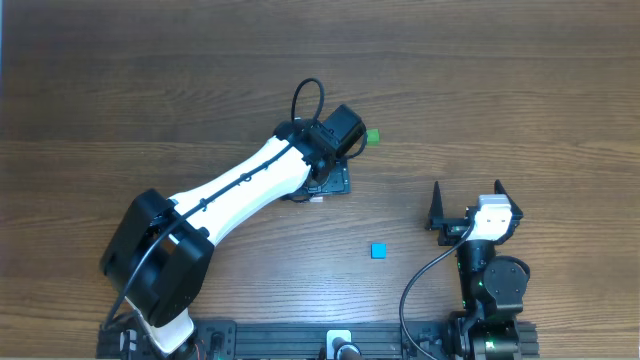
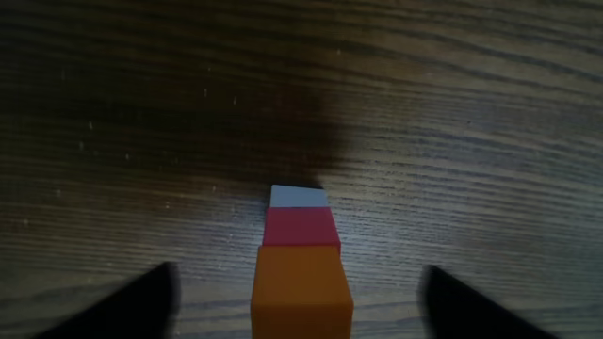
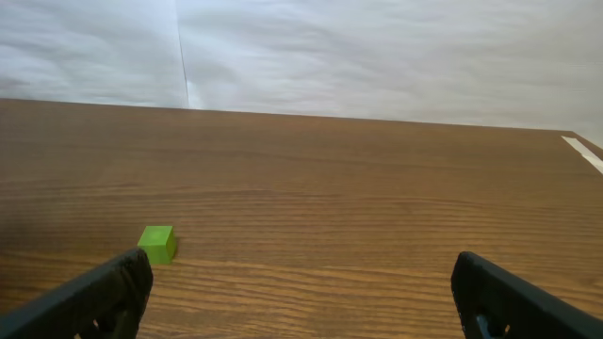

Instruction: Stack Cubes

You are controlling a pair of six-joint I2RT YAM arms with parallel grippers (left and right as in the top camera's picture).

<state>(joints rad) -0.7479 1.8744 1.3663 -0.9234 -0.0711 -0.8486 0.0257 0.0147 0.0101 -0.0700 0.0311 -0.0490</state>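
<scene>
Left hand hangs with fingers apart over the stack: orange cube on red cube on white cube; right hand is apart too; blue cube and green cube lie separately on the counter.

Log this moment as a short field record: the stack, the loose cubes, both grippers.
stack: orange cube on top, then red cube, then white cube, as far as the left wrist view shows
loose cubes: green cube and blue cube, each alone on the table
left gripper: open, above the stack, fingers clear of it on either side
right gripper: open, empty, near its own base
not yet stacked: green, blue
</scene>
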